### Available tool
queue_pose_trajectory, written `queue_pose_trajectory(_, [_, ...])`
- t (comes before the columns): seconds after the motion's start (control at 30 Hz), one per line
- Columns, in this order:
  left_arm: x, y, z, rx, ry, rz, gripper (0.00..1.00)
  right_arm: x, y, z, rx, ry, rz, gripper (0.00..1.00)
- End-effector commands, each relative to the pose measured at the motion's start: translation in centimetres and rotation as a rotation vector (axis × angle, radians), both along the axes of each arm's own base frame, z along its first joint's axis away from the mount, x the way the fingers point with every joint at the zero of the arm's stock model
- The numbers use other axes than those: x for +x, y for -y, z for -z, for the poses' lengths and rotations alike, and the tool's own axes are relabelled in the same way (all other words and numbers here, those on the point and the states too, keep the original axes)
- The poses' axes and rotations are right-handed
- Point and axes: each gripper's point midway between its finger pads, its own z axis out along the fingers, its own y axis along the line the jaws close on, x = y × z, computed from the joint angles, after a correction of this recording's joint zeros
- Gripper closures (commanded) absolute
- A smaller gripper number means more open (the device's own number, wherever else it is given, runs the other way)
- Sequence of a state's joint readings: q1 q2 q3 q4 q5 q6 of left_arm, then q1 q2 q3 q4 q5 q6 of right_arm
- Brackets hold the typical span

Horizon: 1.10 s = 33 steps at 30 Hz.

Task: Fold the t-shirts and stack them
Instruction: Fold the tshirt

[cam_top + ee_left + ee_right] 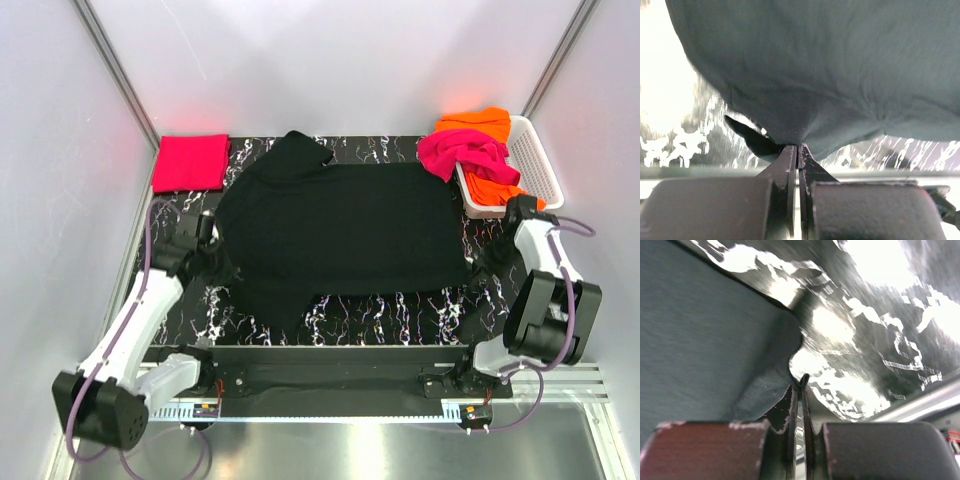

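Observation:
A large black t-shirt (340, 230) lies spread across the middle of the marbled table, one sleeve pointing to the back. My left gripper (218, 256) is at its left edge, shut on a pinch of the black cloth (830, 65), which bunches up from the fingertips (799, 146). My right gripper (476, 265) is at the shirt's right near corner, shut on a small fold of the hem (803, 380); the rest of the black t-shirt (700, 340) stretches away to the left. A red-pink t-shirt (190, 162) lies folded at the back left.
At the back right stands a white lattice basket (535, 150), with a magenta t-shirt (465, 152) and an orange t-shirt (480, 122) spilling over its rim. White walls close in the table (400, 310) on three sides. A metal rail runs along the near edge.

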State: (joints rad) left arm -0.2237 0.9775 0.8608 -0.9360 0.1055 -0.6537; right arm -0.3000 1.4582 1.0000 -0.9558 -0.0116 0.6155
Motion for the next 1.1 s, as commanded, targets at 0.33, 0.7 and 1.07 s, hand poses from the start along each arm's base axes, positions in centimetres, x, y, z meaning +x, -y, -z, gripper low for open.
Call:
queue_pose_trajectory(0.33, [10.8, -0.4, -3.6, 0.005, 0.141, -0.007, 1.0, 7.6, -0.4, -0.6, 0.009, 0.081, -0.147, 1.0])
queue_pose_trajectory(0.7, [14.1, -1.4, -2.6, -0.018, 0.098, -0.038, 1.0, 11.3, -0.1, -1.0, -0.01, 0.119, -0.14, 1.0])
queue_pose_trajectory(1.07, [16.4, -1.5, -1.7, -0.052, 0.074, -0.041, 1.0, 14.1, 0.1, -1.2, -0.036, 0.164, -0.156, 1.0])
